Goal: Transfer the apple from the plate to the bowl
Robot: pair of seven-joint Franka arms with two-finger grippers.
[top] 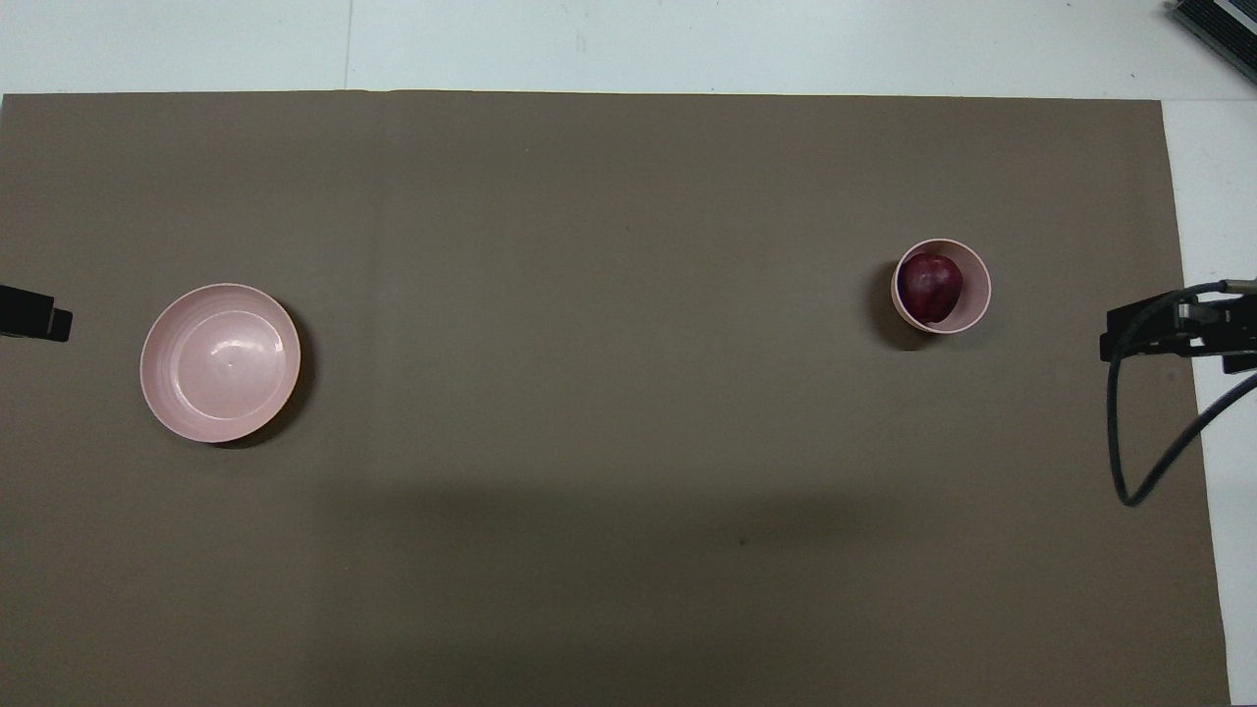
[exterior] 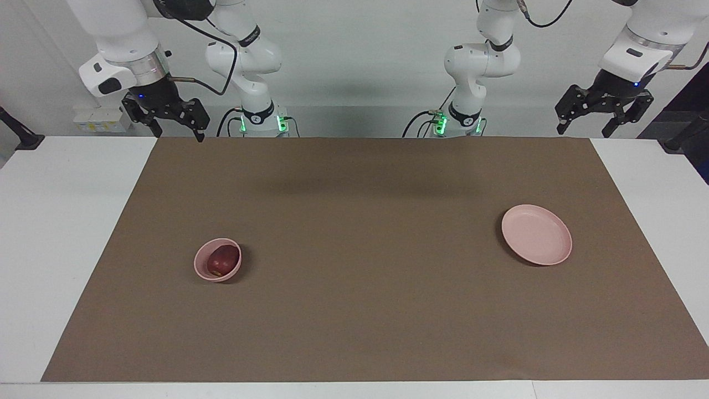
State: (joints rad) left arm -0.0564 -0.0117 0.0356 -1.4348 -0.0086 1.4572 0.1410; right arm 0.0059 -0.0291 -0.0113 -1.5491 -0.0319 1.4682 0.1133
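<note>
The dark red apple (exterior: 222, 260) lies inside the small, deep pink bowl (exterior: 203, 267) toward the right arm's end of the table; both also show in the overhead view, the apple (top: 931, 285) in the bowl (top: 972, 290). The wide pink plate (exterior: 536, 234) sits bare toward the left arm's end, and it also shows in the overhead view (top: 220, 361). My right gripper (exterior: 178, 133) hangs open and holds nothing, high over the table edge by its base. My left gripper (exterior: 586, 128) hangs open and holds nothing, high over its own corner. Both arms wait.
A brown mat (exterior: 354, 310) covers most of the white table (exterior: 61, 233). A black cable (top: 1144, 462) loops down from the right arm at the mat's edge.
</note>
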